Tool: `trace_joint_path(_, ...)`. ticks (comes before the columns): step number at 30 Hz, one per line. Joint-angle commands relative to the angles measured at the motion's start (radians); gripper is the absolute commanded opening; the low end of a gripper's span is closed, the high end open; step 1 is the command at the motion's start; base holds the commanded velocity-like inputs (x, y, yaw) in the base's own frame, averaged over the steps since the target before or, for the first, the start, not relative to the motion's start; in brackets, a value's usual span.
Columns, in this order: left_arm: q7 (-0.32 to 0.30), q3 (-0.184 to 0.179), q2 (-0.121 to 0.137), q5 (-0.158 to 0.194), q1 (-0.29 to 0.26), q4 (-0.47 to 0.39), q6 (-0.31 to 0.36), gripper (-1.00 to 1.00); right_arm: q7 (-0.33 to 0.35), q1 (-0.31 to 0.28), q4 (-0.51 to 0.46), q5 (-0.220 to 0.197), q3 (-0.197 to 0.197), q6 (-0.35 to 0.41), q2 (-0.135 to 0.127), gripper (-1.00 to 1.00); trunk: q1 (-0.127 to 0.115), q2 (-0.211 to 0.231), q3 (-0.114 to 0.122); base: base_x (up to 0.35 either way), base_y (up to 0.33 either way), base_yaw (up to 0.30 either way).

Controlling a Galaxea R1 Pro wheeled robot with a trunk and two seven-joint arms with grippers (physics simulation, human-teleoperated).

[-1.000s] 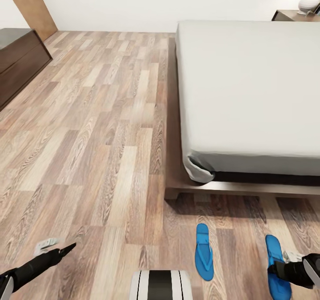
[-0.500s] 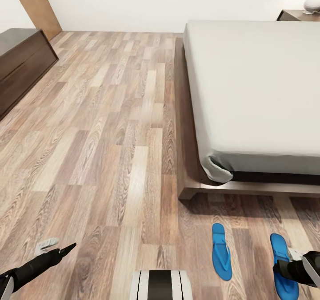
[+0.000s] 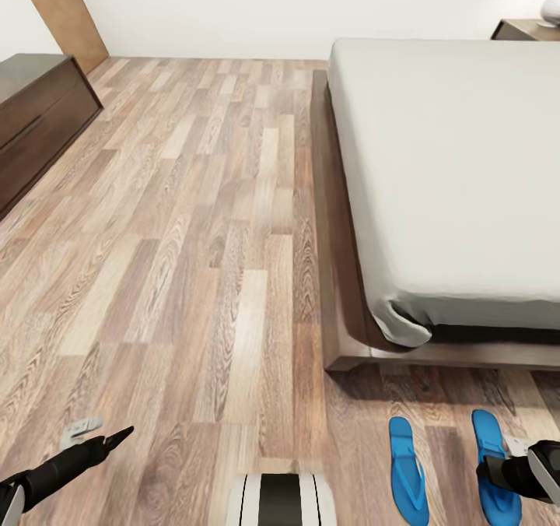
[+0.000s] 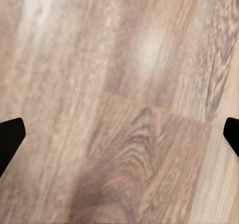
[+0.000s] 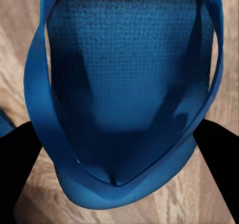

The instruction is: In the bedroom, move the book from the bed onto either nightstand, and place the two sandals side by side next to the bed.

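Observation:
The bed (image 3: 459, 176), with a pale mattress on a dark wooden frame, takes up the right of the head view. Two blue sandals lie or hang near its foot corner. One sandal (image 3: 407, 468) rests flat on the wood floor. The other sandal (image 3: 488, 440) sits between the fingers of my right gripper (image 3: 491, 473), parallel to the first and a short gap away. The right wrist view shows this sandal (image 5: 124, 84) up close, its edges against both fingers of the partly open right gripper (image 5: 119, 154). My left gripper (image 3: 117, 437) hangs open over bare floor (image 4: 119, 139). A nightstand (image 3: 529, 28) stands by the far bed corner. The book is out of view.
A long low dark bench (image 3: 39, 113) lines the left wall, with a wooden panel (image 3: 66, 12) behind it. Wide plank floor (image 3: 194, 238) stretches between bench and bed. A white lamp base (image 3: 551, 8) sits on the nightstand. My base (image 3: 280, 499) shows at the bottom edge.
The whole view has shifted, so the camera moved. The sandal in my right gripper stayed with it and now sits closer to the sandal on the floor. The left gripper looks unchanged.

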Motion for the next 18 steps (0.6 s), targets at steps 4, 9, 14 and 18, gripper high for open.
trace_joint_path(4, -0.008, 0.007, -0.006, -0.008, -0.001, -0.001, 0.008, 1.00, 0.006, 0.000, -0.001, 0.006, -0.003, 0.005, 0.001, -1.00, 0.000, 0.000, -0.001, 0.108, 0.085, 0.000)
trace_joint_path(9, -0.008, 0.007, -0.007, -0.008, -0.001, -0.001, 0.008, 1.00, 0.006, 0.000, -0.001, 0.007, -0.003, 0.006, 0.001, -1.00, 0.000, 0.000, -0.001, 0.016, 0.124, 0.000)
trace_joint_path(14, -0.008, 0.007, -0.007, -0.008, -0.001, -0.001, 0.008, 1.00, 0.006, 0.000, -0.001, 0.007, -0.003, 0.006, 0.001, -1.00, 0.000, 0.000, -0.001, 0.002, 0.193, 0.000)
trace_joint_path(18, -0.008, 0.007, -0.008, -0.008, -0.001, -0.001, 0.008, 1.00, 0.006, 0.000, -0.001, 0.006, -0.003, 0.006, 0.001, -1.00, 0.000, 0.000, -0.001, 0.000, 0.039, 0.000)
